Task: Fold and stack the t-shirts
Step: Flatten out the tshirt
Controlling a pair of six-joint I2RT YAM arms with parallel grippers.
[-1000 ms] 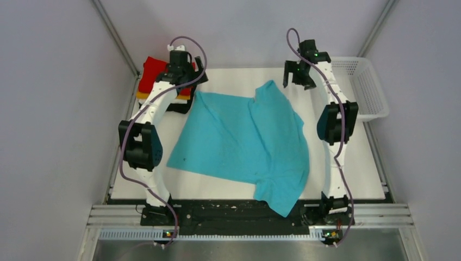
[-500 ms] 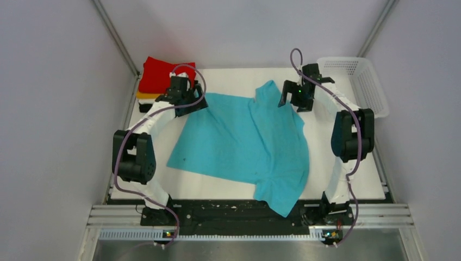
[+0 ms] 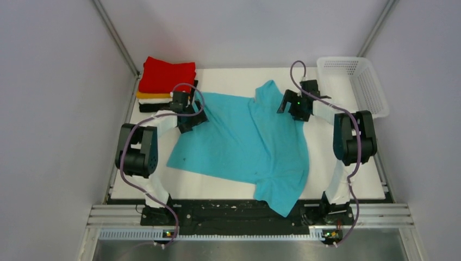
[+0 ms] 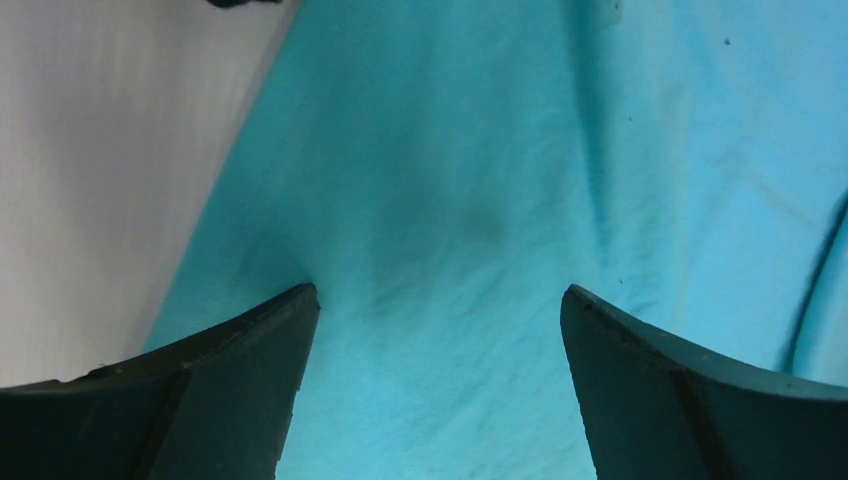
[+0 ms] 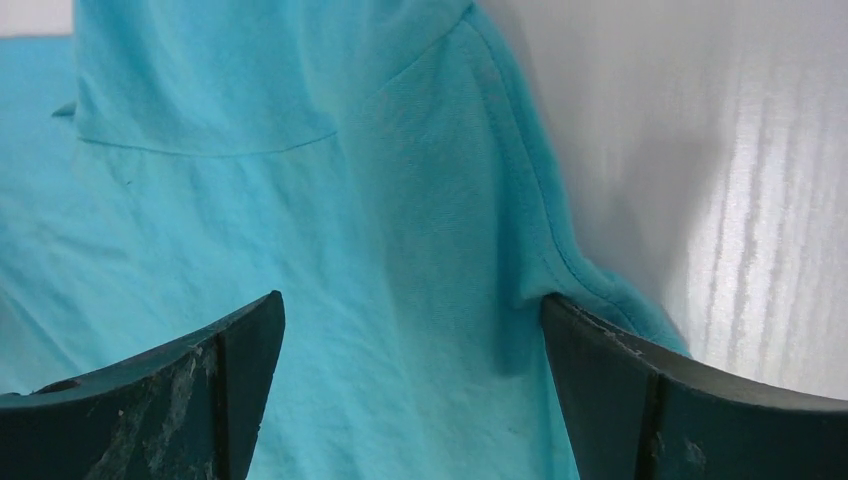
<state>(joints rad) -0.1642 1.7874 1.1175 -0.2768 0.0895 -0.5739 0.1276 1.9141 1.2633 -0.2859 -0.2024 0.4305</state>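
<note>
I see the turquoise-blue cotton t-shirt [image 3: 244, 141] spread on the white bench [image 3: 348, 179]. My left pincer [image 3: 188, 117] gapes wide over its far-left edge. My right pincer [image 3: 291, 106] gapes wide by a sleeve. The red-topped folded shirt stack [image 3: 166, 76] sits at the far-left corner.

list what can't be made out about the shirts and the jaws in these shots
- Top view: the left gripper covers part of the far-left edge of the turquoise t-shirt.
- Top view: the red t-shirt hides the rest of the stack; only thin edges show.
- Wrist views: the bottom edge cuts off the jaws; contact with the cloth cannot be told.
- Left wrist view: a dark scrap is cut off by the top edge.
</note>
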